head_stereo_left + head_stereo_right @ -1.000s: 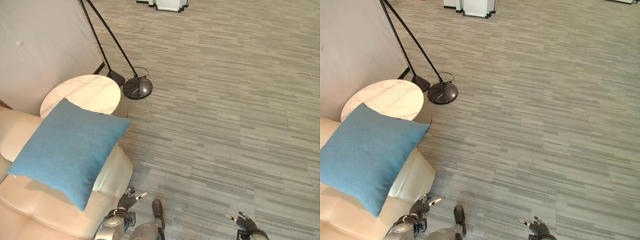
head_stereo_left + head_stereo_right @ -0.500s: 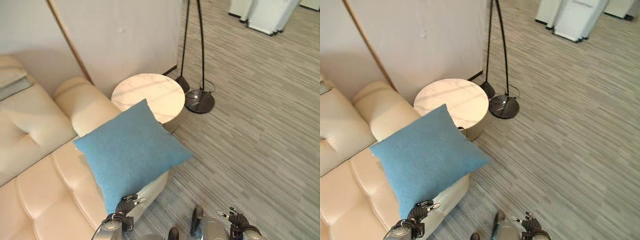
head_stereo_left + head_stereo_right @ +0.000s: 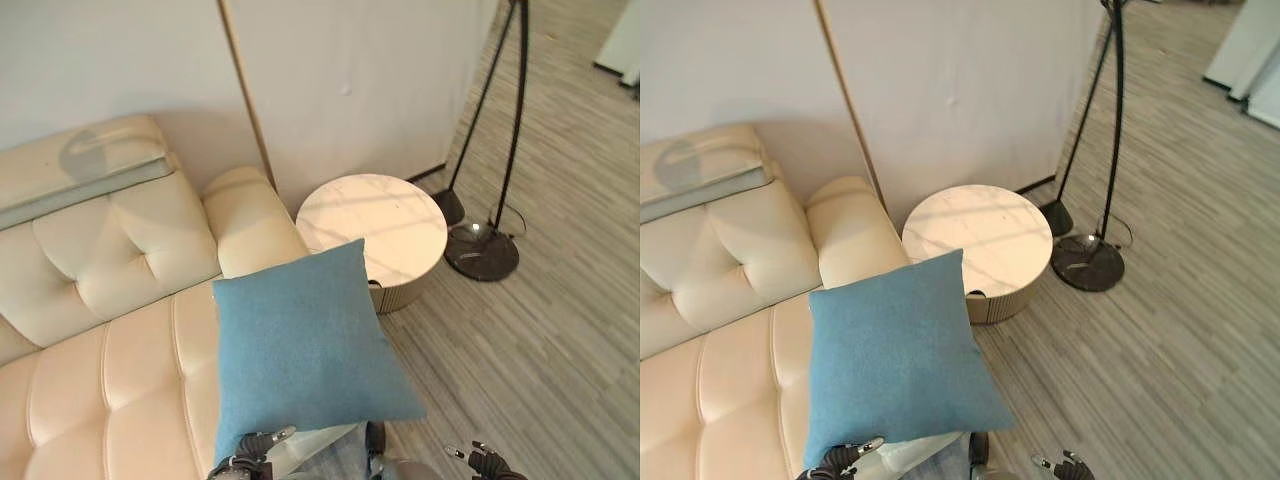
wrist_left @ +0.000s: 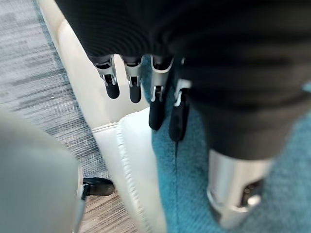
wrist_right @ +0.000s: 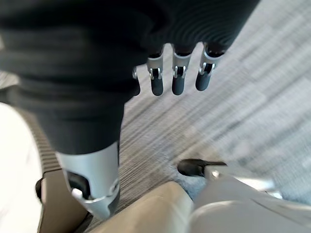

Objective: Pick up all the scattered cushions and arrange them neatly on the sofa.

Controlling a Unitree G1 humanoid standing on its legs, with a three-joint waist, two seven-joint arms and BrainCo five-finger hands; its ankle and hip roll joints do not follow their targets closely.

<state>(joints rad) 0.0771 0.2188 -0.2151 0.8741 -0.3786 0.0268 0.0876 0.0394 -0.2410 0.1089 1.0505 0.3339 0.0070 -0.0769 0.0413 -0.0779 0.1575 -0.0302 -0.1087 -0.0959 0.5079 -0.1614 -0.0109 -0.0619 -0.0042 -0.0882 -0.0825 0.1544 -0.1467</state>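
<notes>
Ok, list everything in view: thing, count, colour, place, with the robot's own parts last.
Cushion: one, blue, lying across the sofa's armrest, partly over the seat, one corner past the front edge.
Sofa: one, cream, tufted, against the wall.
Side table: one, round, pale marble top, beside the sofa's armrest.
Floor lamp: one, black, round base on the floor beyond the table.
Left hand: one, silver with dark tips, open over the cushion's edge.
Right hand: one, open, over the grey floor.

One blue cushion (image 3: 305,349); one sofa (image 3: 110,310); one round table (image 3: 372,227); one floor lamp (image 3: 484,250).
</notes>
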